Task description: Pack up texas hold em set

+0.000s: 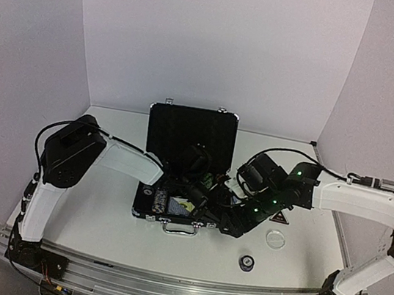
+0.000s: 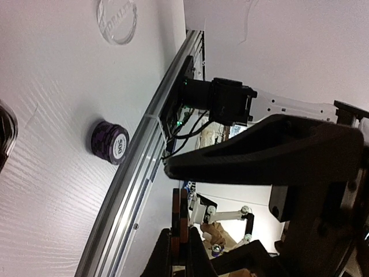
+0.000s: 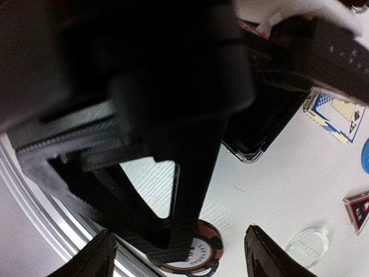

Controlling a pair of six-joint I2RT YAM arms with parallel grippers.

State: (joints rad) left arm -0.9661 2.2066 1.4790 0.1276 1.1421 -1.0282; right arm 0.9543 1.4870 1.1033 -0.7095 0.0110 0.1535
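Grip on striped chips beside the open briefcase
The left hand is clenched on a small stack at its front right corner; the right hand is spread wide either side. A purple chip stack and a clear disc lie loose on the worktop nearby

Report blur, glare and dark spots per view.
Top external: evenly lit, sharp; open briefcase lining nearly black. Left wrist: purple chips sharp, near arm a dark silhouette. Right wrist: black blurred mass fills upper left; playing card clear.
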